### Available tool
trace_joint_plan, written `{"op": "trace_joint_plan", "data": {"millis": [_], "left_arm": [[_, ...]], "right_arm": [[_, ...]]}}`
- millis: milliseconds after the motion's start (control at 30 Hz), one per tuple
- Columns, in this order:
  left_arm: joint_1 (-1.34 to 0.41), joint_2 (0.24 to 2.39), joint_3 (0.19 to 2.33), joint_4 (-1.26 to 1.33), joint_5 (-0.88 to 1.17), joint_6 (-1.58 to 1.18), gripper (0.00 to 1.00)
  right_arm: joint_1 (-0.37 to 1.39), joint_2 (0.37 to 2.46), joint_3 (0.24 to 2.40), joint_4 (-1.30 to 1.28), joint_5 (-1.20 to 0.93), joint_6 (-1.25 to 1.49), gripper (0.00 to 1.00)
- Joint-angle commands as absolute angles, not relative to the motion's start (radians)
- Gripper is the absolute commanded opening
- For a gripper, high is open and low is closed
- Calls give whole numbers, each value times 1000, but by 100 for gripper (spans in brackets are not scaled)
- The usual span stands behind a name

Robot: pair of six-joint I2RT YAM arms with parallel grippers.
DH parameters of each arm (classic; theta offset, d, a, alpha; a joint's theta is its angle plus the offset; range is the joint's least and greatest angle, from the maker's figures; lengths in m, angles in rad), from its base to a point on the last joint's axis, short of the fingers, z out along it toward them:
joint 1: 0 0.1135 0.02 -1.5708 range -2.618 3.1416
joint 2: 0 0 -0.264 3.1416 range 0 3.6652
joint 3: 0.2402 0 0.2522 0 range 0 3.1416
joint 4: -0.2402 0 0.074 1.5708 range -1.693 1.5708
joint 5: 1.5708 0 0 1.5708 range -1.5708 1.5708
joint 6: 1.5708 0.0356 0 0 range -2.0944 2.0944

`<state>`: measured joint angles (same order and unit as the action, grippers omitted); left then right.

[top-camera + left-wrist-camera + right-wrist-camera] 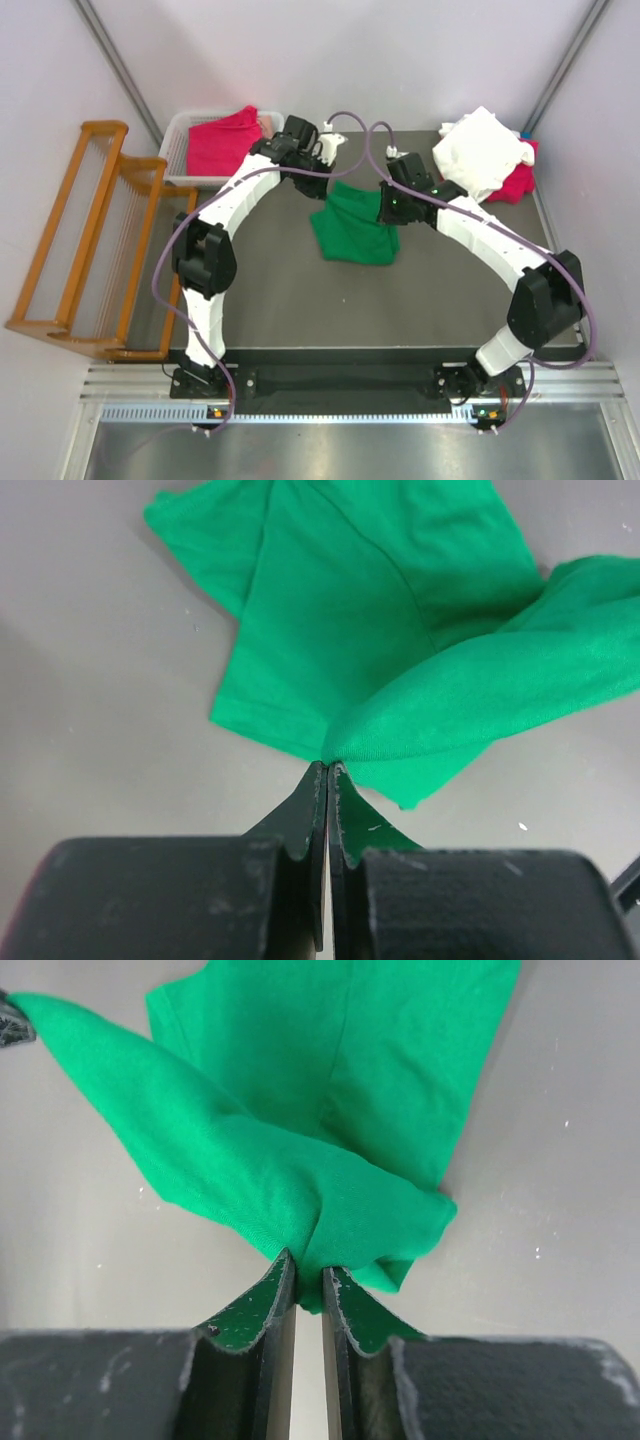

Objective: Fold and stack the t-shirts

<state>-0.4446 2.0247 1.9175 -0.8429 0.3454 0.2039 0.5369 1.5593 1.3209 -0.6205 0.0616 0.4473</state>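
A green t-shirt [355, 225] lies partly folded on the dark table, its far edge lifted between both grippers. My left gripper [318, 187] is shut on the shirt's edge; in the left wrist view the cloth [400, 630] runs from the closed tips [328, 767] to the right. My right gripper [388, 207] is shut on a bunched fold of the same shirt [300, 1110], which is pinched between its fingertips [308, 1278]. A pile of white and pink shirts [485, 150] sits at the far right corner. A pink shirt [222, 140] lies in the white basket [178, 132].
A wooden rack [95, 240] stands off the table's left side. The white basket is at the far left corner, just behind my left arm. Purple cables [355, 125] loop above the shirt. Bare table [350, 305] lies in front of the shirt.
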Motion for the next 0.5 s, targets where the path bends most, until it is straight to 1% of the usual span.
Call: {"op": "trace_joint_plan", "data": {"millis": [0, 167, 467], "left_arm": [[-434, 2077, 2022, -831, 314, 209, 0], [-433, 2143, 2089, -850, 310, 212, 0], [-428, 2177, 2095, -827, 307, 207, 0]], "right_arm": [[500, 1597, 1394, -563, 63, 423, 10], [454, 1680, 1463, -546, 31, 411, 9], [370, 1899, 1621, -506, -46, 417, 8]]}}
